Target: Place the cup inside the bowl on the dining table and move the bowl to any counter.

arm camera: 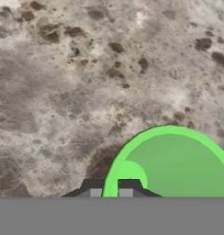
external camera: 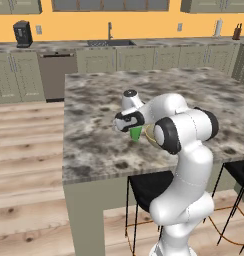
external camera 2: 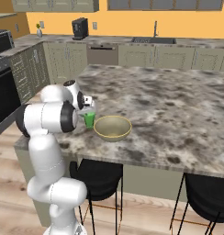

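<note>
The small green cup [external camera 2: 89, 120] stands upright at the near edge of the dining table [external camera 2: 178, 105], just left of the olive-yellow bowl [external camera 2: 112, 127] and apart from it. My gripper [external camera 2: 88, 110] comes down on the cup from above and is shut on its rim. In the hand view the cup's rim [arm camera: 132, 151] runs between the two fingertips [arm camera: 93, 187] of my gripper [arm camera: 110, 189]. From the left base view my arm hides most of the bowl [external camera: 149, 134], and the cup [external camera: 136, 133] shows below my gripper [external camera: 132, 126].
Black stools [external camera 2: 96, 176] [external camera 2: 210, 193] stand under the table's near edge. The counter [external camera: 144, 45] with sink and sage-green cabinets runs along the back wall, and a coffee machine [external camera: 22, 33] sits on it. An oven [external camera 2: 3, 98] is at the left.
</note>
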